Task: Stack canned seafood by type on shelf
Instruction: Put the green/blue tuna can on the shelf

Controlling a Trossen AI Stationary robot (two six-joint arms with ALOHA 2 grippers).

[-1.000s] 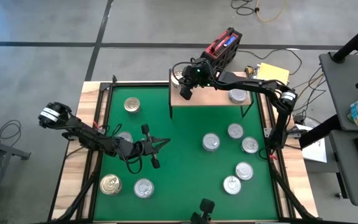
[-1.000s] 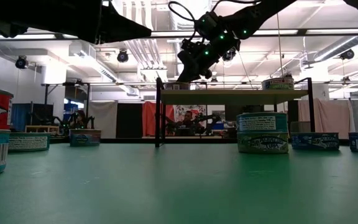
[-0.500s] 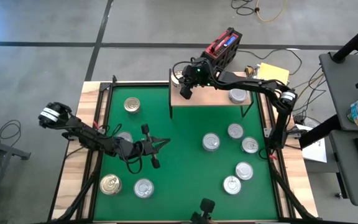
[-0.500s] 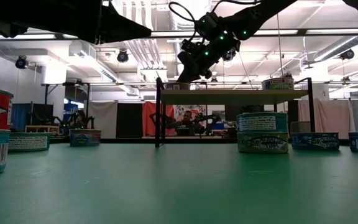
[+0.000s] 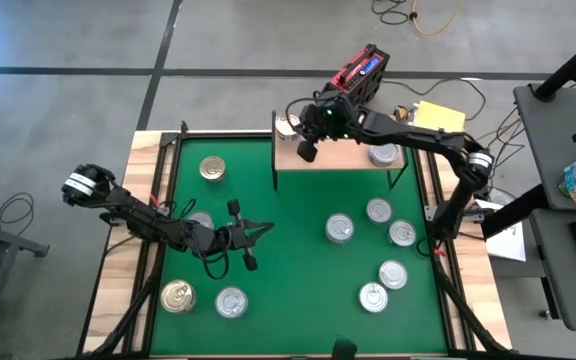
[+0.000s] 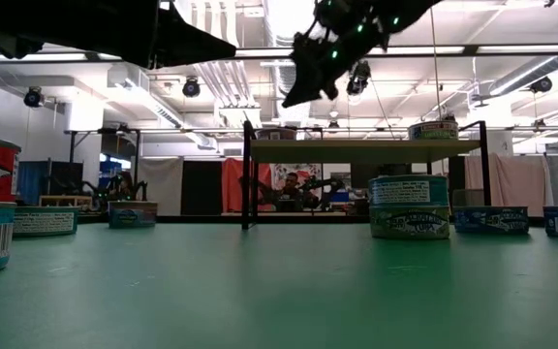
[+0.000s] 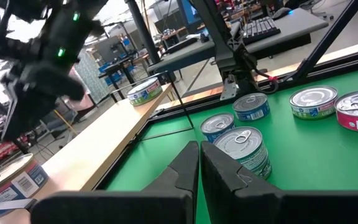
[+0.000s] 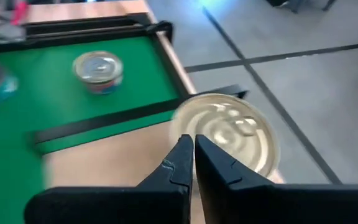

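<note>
The shelf (image 5: 333, 158) stands at the far edge of the green mat (image 5: 288, 300), and it is my landmark for everything here. Only two tins sit on it: a silver-topped tin (image 5: 382, 154) near its right end and a second tin (image 5: 286, 126) at its far left corner. They lie well apart, one layer, so no stack by type exists yet. I judge the task to be in its early part.

My right fingers (image 5: 307, 152) hang above the left end of the shelf, just beside that corner tin, pressed together and holding nothing. In the right wrist view the tin's pale lid (image 8: 225, 132) lies just past my closed tips. I read this as a tin freshly set down, though that is only a guess.

My left fingers (image 5: 251, 243) wait over the mat in front of the shelf and towards its left, also clenched and empty.

At least nine tins remain on the mat. In front of the shelf's right half lies a loose group of five silver tops (image 5: 340, 229). Just left of the shelf sits a gold-topped tin (image 5: 212, 168). Far in front of the shelf's left end are a gold-topped tin (image 5: 178, 296) and a silver-topped tin (image 5: 231, 302) side by side, and one more tin (image 5: 199, 220) shows partly beneath my left arm. All of these need lifting, sorting and stacking.
</note>
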